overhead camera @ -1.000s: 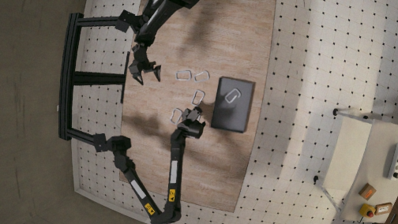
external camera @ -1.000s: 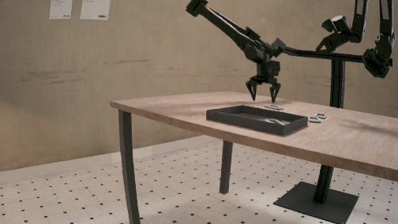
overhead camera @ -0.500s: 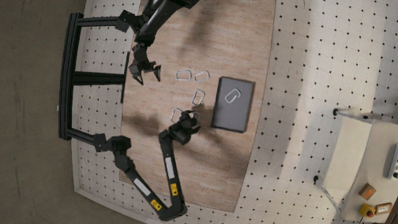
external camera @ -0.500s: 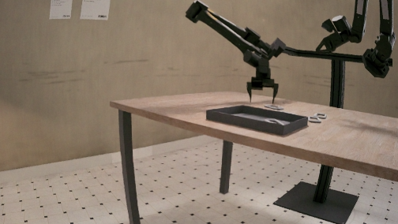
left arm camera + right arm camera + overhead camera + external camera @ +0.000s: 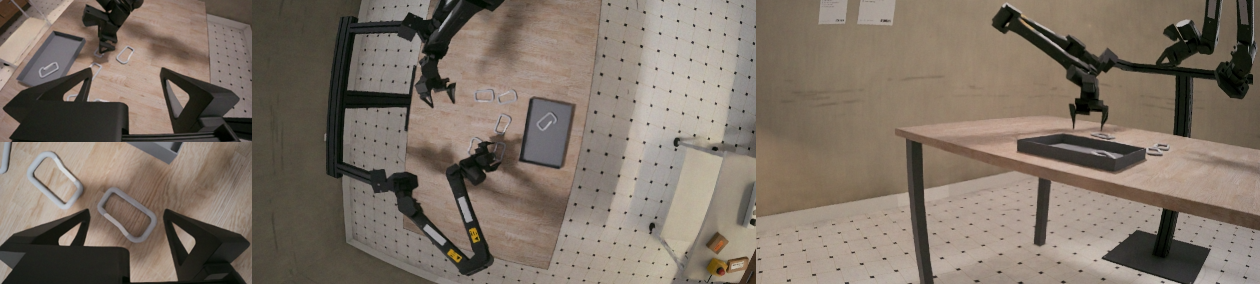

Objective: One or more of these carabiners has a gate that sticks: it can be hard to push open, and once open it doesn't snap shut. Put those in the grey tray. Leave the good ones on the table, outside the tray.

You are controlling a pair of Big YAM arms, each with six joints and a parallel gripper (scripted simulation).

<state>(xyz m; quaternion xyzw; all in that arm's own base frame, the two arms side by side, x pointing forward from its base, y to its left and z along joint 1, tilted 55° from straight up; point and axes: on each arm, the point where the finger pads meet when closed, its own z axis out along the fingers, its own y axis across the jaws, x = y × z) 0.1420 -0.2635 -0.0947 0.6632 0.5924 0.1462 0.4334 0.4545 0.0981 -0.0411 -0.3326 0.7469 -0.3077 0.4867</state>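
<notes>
A wooden bench (image 5: 532,215) (image 5: 971,137) (image 5: 142,95) (image 5: 215,189) carries everything. On it sits the grey tray (image 5: 547,150) (image 5: 1066,154) (image 5: 60,47) (image 5: 155,149), with 1 carabiner (image 5: 544,116) (image 5: 47,74) lying inside, its gate angled inward

The right gripper (image 5: 491,154) (image 5: 1088,127) (image 5: 99,45) (image 5: 126,212) points down over the bench, open with nothing gripped. The left gripper (image 5: 443,104) (image 5: 1165,49) (image 5: 126,71) is open and holds nothing, well apart from the tray

Outside the tray lie 5 more carabiners. In the right wrist view, 1 pale-gated carabiner (image 5: 131,202) shows between the spread fingertips, its gate closed; another (image 5: 44,189) lies near it, also with its gate closed

Past the right gripper, 1 carabiner (image 5: 118,55) lies flat on the bench. The last 2 lie side by side nearer the left arm; the pictures do not settle which gates stick

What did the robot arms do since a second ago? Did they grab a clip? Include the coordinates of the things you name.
The right arm's wrist swung away from the tray (image 5: 547,147) (image 5: 1061,151) (image 5: 58,49) (image 5: 156,151), and its fingers (image 5: 492,155) (image 5: 1088,128) now point less straight down. They grabbed nothing and let nothing go. The left fingers (image 5: 443,104) (image 5: 1162,48), the tray and the clips look the same.
</notes>
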